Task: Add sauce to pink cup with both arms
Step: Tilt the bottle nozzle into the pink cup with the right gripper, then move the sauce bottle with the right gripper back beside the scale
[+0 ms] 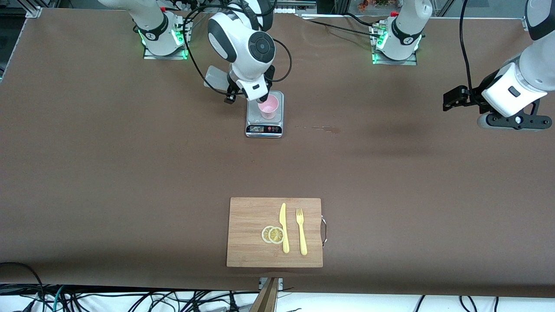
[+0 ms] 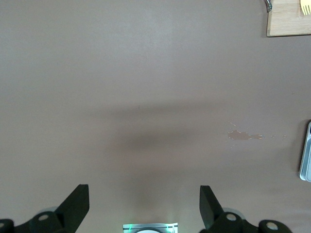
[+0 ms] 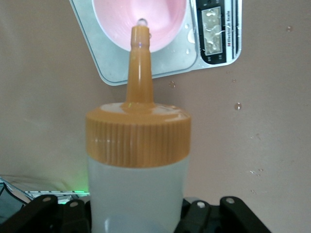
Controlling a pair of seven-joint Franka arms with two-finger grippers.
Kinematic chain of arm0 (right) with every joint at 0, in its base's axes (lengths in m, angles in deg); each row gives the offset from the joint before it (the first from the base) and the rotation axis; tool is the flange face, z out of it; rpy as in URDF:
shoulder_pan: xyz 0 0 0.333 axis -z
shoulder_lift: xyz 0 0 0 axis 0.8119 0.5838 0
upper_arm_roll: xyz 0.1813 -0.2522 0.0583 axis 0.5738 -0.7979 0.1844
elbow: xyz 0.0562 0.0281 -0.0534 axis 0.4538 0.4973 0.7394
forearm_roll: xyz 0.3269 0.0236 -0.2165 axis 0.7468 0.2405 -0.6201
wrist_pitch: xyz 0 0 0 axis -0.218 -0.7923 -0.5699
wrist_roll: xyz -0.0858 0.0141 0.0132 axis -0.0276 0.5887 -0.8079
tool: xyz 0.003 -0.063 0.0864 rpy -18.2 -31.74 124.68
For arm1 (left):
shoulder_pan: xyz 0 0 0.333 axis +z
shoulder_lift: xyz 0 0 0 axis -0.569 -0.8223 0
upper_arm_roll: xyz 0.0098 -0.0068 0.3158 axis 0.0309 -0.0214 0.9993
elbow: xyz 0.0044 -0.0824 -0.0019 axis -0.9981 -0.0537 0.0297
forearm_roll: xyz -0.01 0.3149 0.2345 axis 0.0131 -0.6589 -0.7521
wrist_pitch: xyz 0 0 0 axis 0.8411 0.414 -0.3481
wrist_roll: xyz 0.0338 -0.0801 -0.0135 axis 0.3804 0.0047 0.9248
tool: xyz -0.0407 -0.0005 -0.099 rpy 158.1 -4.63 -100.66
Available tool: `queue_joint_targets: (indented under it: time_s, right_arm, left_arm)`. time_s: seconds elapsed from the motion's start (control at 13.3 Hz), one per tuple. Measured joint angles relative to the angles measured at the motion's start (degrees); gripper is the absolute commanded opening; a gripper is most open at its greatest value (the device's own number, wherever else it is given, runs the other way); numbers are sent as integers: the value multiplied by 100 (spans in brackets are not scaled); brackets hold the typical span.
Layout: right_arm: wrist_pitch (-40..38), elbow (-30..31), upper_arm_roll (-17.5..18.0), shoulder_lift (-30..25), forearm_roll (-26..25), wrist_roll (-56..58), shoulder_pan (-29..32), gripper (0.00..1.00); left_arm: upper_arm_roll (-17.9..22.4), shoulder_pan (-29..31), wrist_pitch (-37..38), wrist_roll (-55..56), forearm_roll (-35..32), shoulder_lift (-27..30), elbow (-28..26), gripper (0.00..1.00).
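Note:
The pink cup [image 1: 269, 106] stands on a small silver scale [image 1: 264, 128] in the middle of the table, nearer the robots' bases. My right gripper [image 1: 259, 96] hangs over the cup and is shut on the sauce bottle [image 3: 138, 194], a whitish bottle with an orange cap [image 3: 138, 138]. Its nozzle [image 3: 140, 63] points down at the cup [image 3: 160, 19], with a drop at its tip over the cup's inside. In the front view the bottle is mostly hidden by the hand. My left gripper [image 1: 453, 99] waits open and empty [image 2: 144, 204] over bare table toward the left arm's end.
A wooden cutting board [image 1: 251, 216] near the front camera holds a yellow knife [image 1: 284, 227], a yellow fork [image 1: 301, 232] and two lemon slices [image 1: 273, 234]. A pale stain [image 1: 325, 128] lies beside the scale. Droplets dot the scale [image 3: 116, 68] and the table.

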Motion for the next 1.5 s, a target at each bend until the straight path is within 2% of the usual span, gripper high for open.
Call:
queue_joint_targets:
  time_s: [0.23,0.38,0.9,1.28,1.5]
  right_arm:
    - [-127,-216,-8,-142,30,282,347,0]
    - [-133,-237,-16,-387,297,773,777,0]
    - [-130,-240,-40,-996,2145,3244,2546,0]
    - [-210,-227,-73,-952,3192,5055,3527,0]
    - [-685,-253,-132,-641,3656,6498,4266,0]
  left_arm:
    - [0,0,-2,0,0,-1,0,100]
    - [0,0,-2,0,0,-1,2,100]
    - [0,1,-3,0,0,-3,3,100]
    - [0,1,-4,0,0,-4,4,100]
    - [0,1,-4,0,0,-5,5,100]
